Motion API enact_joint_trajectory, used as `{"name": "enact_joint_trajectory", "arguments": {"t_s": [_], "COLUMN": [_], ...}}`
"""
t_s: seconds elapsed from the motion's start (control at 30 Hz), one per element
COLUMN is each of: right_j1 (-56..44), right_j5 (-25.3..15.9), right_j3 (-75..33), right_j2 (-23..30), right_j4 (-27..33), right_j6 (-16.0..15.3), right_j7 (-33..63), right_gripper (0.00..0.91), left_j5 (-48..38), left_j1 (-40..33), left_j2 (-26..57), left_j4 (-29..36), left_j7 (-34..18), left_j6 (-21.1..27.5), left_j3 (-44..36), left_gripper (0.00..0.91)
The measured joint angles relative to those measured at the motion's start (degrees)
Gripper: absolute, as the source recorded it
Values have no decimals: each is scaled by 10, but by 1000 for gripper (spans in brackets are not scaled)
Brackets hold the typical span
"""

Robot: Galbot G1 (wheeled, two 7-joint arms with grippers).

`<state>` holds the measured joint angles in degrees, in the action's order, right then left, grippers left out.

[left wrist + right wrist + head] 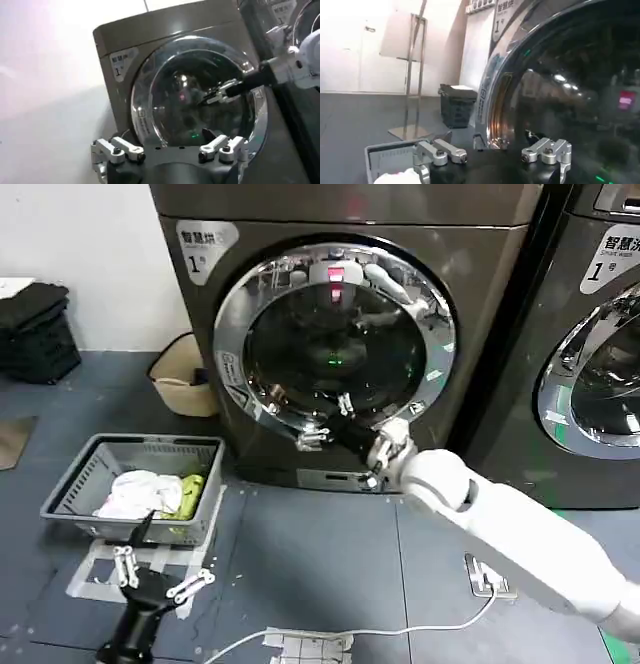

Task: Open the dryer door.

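Note:
The dryer door (pixel 335 334) is a round porthole with a wide chrome ring and dark glass on the front of the grey machine marked 1. My right gripper (pixel 328 422) is at the ring's lower edge, open, one finger over the glass and the other outside the ring. In the right wrist view the gripper (pixel 492 152) has its fingers spread wide, with the chrome rim (pixel 496 95) between them. I cannot tell whether a finger touches the rim. My left gripper (pixel 160 576) hangs open low over the floor, far from the door; its wrist view shows the door (pixel 200 95) and the right gripper (pixel 220 93).
A grey laundry basket (pixel 75 476) holding clothes stands on the floor at front left. A tan bag (pixel 185 379) sits beside the dryer. A second chrome-ringed machine (pixel 600 334) stands to the right. A white cable (pixel 400 629) and a metal bracket (pixel 487 576) lie on the floor.

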<state>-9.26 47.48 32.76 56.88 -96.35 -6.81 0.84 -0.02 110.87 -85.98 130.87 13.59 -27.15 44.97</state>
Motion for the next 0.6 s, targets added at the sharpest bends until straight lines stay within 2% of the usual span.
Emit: {"name": "enact_joint_trajectory", "arguments": {"t_s": [0.6], "right_j1": [40], "right_j5": [-2], "right_j3": [32], "right_j2": [79], "right_j4": [68], "right_j6": [-9], "right_j7": [24], "right_gripper": [907], "left_j5": [-2], "left_j1": [2], "left_j2": [-4], "left_j4": [3], "left_j7": [0], "left_j6": [-1], "left_j3": [2], "left_gripper": [907]}}
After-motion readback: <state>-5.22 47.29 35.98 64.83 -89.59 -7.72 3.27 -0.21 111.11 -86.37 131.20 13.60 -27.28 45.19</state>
